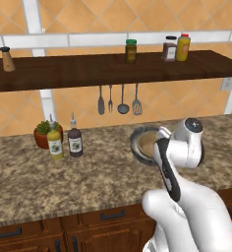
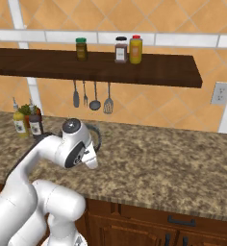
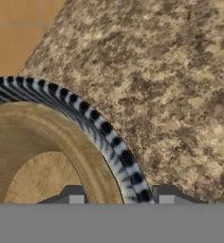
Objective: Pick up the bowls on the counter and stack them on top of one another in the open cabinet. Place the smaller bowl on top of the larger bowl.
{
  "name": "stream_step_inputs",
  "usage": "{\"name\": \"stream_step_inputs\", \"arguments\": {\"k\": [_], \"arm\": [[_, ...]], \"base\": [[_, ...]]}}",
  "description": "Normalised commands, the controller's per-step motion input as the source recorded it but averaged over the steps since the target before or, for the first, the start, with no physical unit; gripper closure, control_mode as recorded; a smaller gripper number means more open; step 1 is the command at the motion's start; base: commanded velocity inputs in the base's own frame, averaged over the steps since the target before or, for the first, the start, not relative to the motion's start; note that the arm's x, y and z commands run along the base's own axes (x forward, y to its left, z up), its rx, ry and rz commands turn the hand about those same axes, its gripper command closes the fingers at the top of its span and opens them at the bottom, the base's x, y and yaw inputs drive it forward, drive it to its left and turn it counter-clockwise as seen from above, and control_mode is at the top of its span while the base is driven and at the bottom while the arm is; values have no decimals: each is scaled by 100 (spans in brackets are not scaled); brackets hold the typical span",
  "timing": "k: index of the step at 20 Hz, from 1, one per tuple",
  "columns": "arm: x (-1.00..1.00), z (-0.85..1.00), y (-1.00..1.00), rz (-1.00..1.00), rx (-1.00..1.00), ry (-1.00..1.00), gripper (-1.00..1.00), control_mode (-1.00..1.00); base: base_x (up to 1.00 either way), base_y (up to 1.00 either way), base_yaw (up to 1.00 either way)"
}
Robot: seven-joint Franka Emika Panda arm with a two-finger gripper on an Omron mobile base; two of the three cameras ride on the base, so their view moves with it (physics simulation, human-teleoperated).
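Straddling the nested bowls' rims, my gripper stood open, grasping nothing. On the bench, the smaller bowl sat inside the larger bowl. Risk: closing might pinch both rims, lifting them unevenly.

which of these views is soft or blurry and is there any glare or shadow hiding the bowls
Left base view: even flat lighting, no glare; the arm, not shadow, covers part of the larger bowl on the counter. Right base view: equally sharp and evenly lit. Hand view: close and soft, pixelated on the ribbed rim and the smaller bowl nested inside; the end effector straddles that rim.
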Motion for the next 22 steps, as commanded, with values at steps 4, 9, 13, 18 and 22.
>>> {"name": "stream_step_inputs", "arguments": {"k": [4,9,13,18,22], "arm": [[-69,100,-20,-30,0,0,100,-100],[-55,100,-5,-28,4,0,100,-100],[-52,100,-10,-20,8,0,100,-100],[-46,100,-14,-7,7,0,100,-100],[-38,100,-7,0,2,-3,100,-100]], "base": [[0,0,0],[0,0,0],[0,0,0],[0,0,0],[0,0,0]]}}
